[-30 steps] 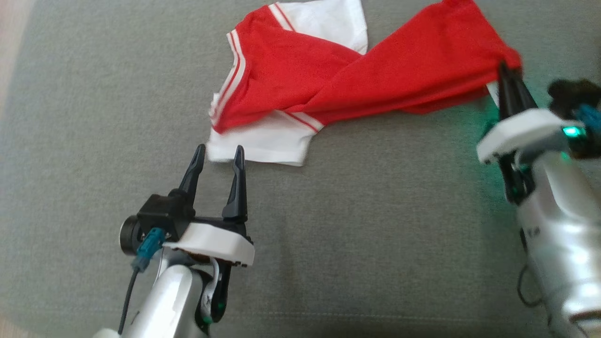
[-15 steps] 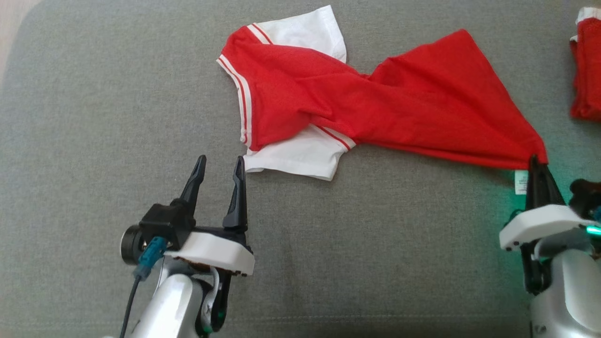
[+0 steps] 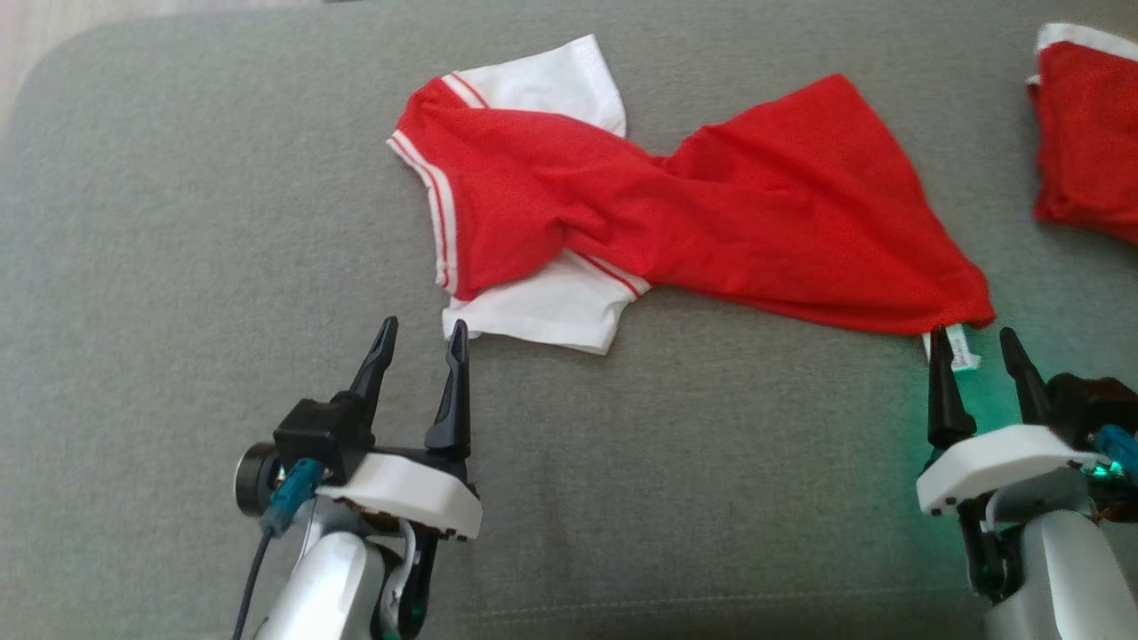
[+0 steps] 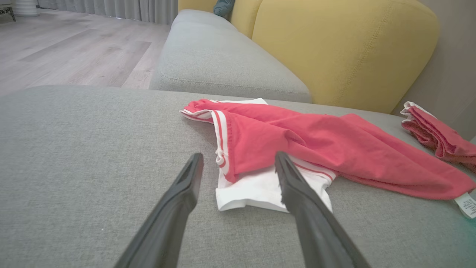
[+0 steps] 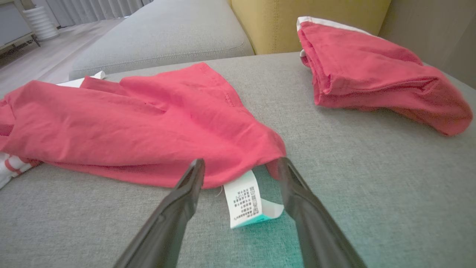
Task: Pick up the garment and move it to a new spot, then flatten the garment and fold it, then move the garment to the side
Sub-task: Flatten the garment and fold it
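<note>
On grey sofa seat: red/white garment lies twisted, mid-seat.
L gripper: wide, empty, tips beside white sleeve, garment's 7 o'clock.
R gripper: wide, empty, straddling care tag, garment's 4 o'clock.
Risk: pulling corners w/o undoing twist prob. locks in creases.

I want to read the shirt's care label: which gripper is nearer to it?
Right. The right gripper, open, straddles the care label at the hem corner; the left gripper sits far across, beside the white sleeve.
</note>
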